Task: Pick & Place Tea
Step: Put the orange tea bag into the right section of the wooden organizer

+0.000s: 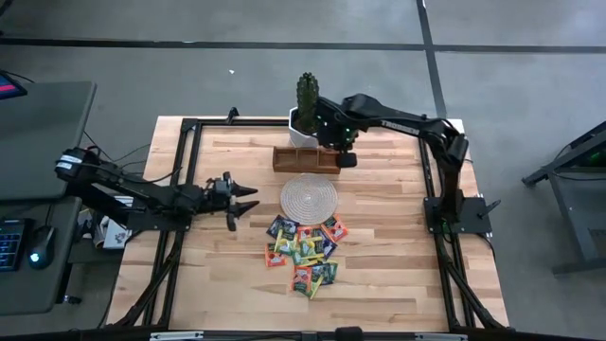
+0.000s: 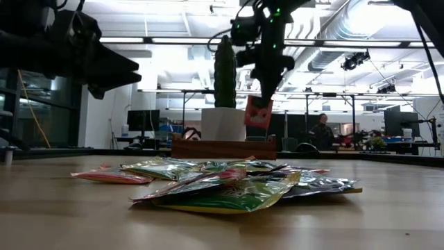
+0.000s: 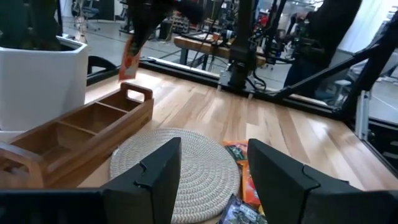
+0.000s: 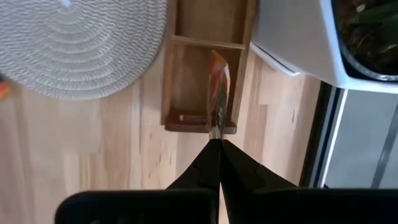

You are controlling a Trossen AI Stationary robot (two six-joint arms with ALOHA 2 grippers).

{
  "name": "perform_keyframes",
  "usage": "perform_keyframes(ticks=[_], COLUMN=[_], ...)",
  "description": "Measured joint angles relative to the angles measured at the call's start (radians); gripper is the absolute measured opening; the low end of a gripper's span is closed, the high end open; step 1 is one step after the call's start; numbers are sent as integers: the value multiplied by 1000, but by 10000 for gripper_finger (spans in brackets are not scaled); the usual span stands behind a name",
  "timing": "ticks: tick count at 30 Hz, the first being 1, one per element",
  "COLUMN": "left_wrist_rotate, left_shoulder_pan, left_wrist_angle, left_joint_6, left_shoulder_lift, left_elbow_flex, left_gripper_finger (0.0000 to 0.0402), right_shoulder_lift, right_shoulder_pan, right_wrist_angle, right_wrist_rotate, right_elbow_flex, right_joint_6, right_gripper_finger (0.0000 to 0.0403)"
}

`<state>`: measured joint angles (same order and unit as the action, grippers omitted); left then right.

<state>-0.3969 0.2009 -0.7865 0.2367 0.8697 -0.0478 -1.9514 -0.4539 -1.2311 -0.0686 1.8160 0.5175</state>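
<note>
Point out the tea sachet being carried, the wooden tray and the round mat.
orange tea sachet [image 4: 219, 84], right wrist view, its middle.
wooden tray [image 1: 284, 157], high view, left end.
round mat [image 1: 308, 197], high view, centre.

A light wooden butcher-block table [image 1: 398, 275] fills the middle of the high view, framed by black rails along its edges. Near the upper centre a white planter [image 1: 301, 121] holding a cactus [image 1: 307, 95] stands on it. Just below the planter lies a brown wooden tray [image 1: 295, 158] with compartments. Below the tray sits a round whitish woven mat [image 1: 308, 197]. Lower centre, just beside the mat's lower edge, a heap of overlapping tea sachets [image 1: 305, 251] in mixed colours rests on the wood.
</note>
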Motion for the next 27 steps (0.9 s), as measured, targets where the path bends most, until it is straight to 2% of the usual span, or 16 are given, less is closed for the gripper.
perform_keyframes(ticks=[15, 27], left_wrist_rotate=[25, 29], left_shoulder_pan=[2, 2], left_wrist_angle=[9, 11], left_joint_6=[0, 0], left_shoulder_lift=[-3, -3], left_elbow_flex=[3, 3], left_gripper_finger=[184, 184], right_shoulder_lift=[-84, -87], right_shoulder_pan=[-11, -24], right_wrist_angle=[61, 63], right_wrist_rotate=[15, 21], right_elbow_flex=[0, 0], right_joint_6=[3, 4], right_gripper_finger=[0, 0])
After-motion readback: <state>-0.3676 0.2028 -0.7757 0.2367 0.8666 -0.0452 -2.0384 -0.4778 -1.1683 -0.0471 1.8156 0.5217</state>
